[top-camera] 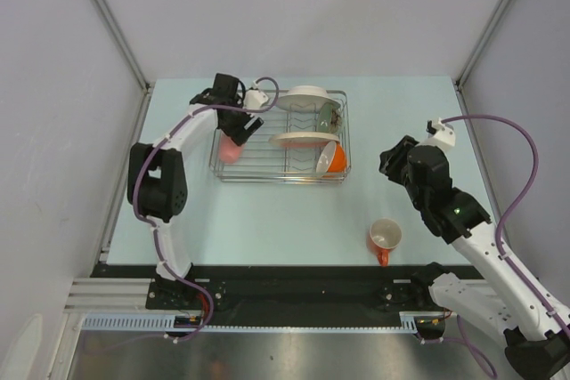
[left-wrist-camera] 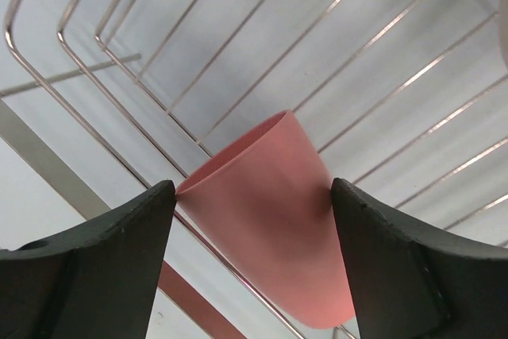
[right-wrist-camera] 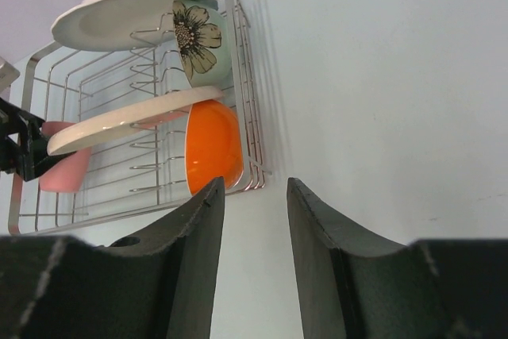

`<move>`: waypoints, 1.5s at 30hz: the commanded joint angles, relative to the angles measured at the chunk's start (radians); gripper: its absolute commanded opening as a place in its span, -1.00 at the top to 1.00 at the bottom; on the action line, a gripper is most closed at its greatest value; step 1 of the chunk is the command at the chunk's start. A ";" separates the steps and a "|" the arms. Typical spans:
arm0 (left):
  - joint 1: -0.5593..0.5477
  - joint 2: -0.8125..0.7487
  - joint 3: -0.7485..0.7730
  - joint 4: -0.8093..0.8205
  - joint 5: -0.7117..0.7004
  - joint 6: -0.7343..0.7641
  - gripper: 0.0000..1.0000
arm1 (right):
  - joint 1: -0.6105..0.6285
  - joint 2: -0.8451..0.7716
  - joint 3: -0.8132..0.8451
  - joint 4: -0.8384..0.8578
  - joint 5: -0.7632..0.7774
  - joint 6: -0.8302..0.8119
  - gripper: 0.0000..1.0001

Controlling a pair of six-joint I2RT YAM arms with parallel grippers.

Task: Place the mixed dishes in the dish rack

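1. dark left fingers press on either side of a pink cup and hold it. the cup is tilted, with its mouth up and away, over the wires at the left end of the rack.
2. right fingers are parted by a narrow gap with nothing between them. they hang over bare worktop to the right of the rack and point towards it.
3. the pale blue worktop carries the silver wire dish rack, which sits towards the far side, slightly left of centre.
4. a white plate stands on edge at the far end of the rack.
5. a cream plate stands on edge between the prongs, nearer than the white one.
6. a flower-printed bowl sits on its side at the right end, between the two plates.
7. an orange bowl is tipped on edge in the near right corner, just beside the cream plate.
8. an orange mug stands upright on the worktop outside the rack, well apart from it, to the near right, with its handle towards the near edge.
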 commanded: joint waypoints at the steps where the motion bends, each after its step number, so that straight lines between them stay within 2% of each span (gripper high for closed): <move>1: 0.030 -0.045 -0.117 -0.083 0.007 -0.024 -0.67 | -0.007 -0.020 -0.007 -0.001 0.005 0.010 0.15; 16: 0.028 -0.031 -0.241 -0.061 0.036 -0.047 -0.71 | -0.043 -0.024 -0.016 -0.002 -0.025 0.006 0.16; 19: 0.028 -0.028 -0.247 -0.069 0.039 -0.056 -0.78 | -0.048 -0.030 -0.016 -0.002 -0.027 0.001 0.16; 20: 0.028 -0.026 -0.246 -0.078 0.044 -0.068 -0.83 | -0.048 -0.031 -0.017 -0.002 -0.029 0.001 0.16; 21: 0.028 -0.026 -0.244 -0.081 0.048 -0.073 -0.98 | -0.054 -0.031 -0.017 -0.004 -0.029 0.000 0.16; 26: 0.028 -0.008 -0.238 -0.101 0.061 -0.102 -0.99 | -0.063 -0.025 -0.024 0.010 -0.044 0.001 0.17; 28: 0.028 0.004 -0.229 -0.115 0.075 -0.108 -0.89 | -0.063 -0.020 -0.020 0.008 -0.050 0.001 0.17; 31: 0.028 0.011 -0.218 -0.130 0.111 -0.113 -0.50 | -0.063 -0.020 -0.020 0.011 -0.048 0.000 0.17; 32: 0.030 0.015 -0.205 -0.145 0.139 -0.116 -0.22 | -0.066 -0.022 -0.020 0.011 -0.048 -0.002 0.16; 33: 0.028 0.018 -0.194 -0.158 0.156 -0.116 -0.07 | -0.068 -0.022 -0.019 0.010 -0.048 -0.002 0.16; 34: 0.028 0.021 -0.166 -0.188 0.168 -0.122 0.19 | -0.069 -0.022 -0.020 0.008 -0.050 -0.003 0.17; 36: 0.028 0.023 -0.136 -0.214 0.214 -0.124 0.41 | -0.071 -0.020 -0.020 0.008 -0.050 -0.003 0.16; 37: 0.028 0.020 -0.107 -0.239 0.232 -0.128 0.58 | -0.074 -0.019 -0.020 0.010 -0.050 -0.003 0.16; 41: 0.028 -0.020 -0.027 -0.291 0.286 -0.131 0.76 | -0.073 -0.013 -0.020 0.015 -0.055 -0.002 0.17; 45: 0.028 -0.078 0.041 -0.343 0.302 -0.122 0.77 | -0.074 -0.011 -0.024 0.016 -0.059 -0.002 0.17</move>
